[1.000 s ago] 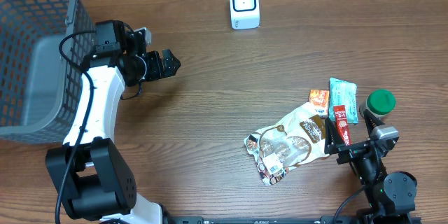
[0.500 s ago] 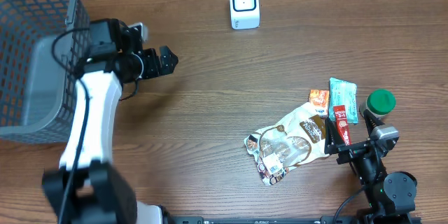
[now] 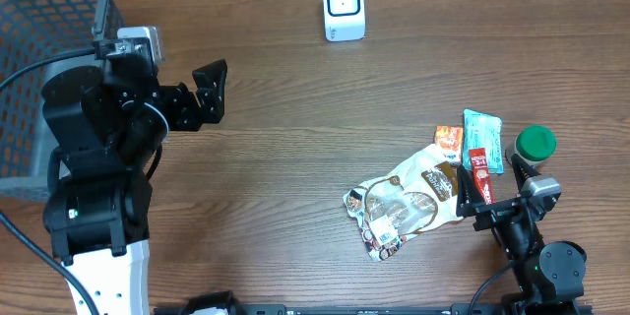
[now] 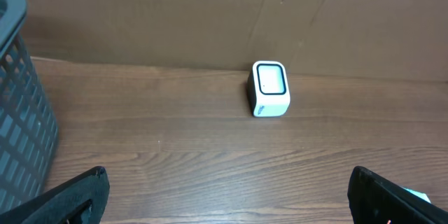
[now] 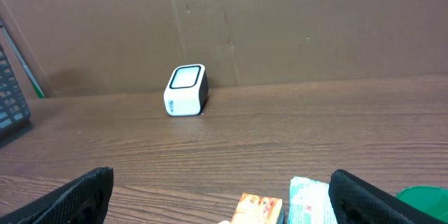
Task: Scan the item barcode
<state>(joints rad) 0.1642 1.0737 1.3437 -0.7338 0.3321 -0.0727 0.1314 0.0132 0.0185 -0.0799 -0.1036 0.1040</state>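
Overhead view: the left end effector (image 3: 213,91) sits just right of the grey mesh basket (image 3: 39,49) at the left edge of the wooden surface (image 3: 295,157). Its jaws are spread wide and nothing is between them. The white barcode scanner (image 3: 344,7) stands upright near the far edge, well apart from both arms.

All the items lie at the right side, close to the right end effector (image 3: 490,192), whose jaws also gape wide and grip nothing. A crinkled clear-and-brown snack pouch (image 3: 404,207) lies flat, just left of that end effector. Beyond it are a small orange packet (image 3: 449,140), a teal packet (image 3: 482,138) beside it, and a narrow red packet (image 3: 479,170) lying partly on the teal one. A green-capped bottle (image 3: 535,144) stands at the far right, just beside the teal packet.

Left wrist view: the scanner (image 4: 269,89) is ahead with its window tilted upward, seen between the two dark fingertips (image 4: 70,196) in the lower corners. The basket wall (image 4: 21,133) is at the left.

Right wrist view: the scanner (image 5: 186,89) stands far ahead at the left. The orange packet and the teal packet show along the bottom edge between the spread fingertips (image 5: 77,196), and the green cap beyond the right fingertip.
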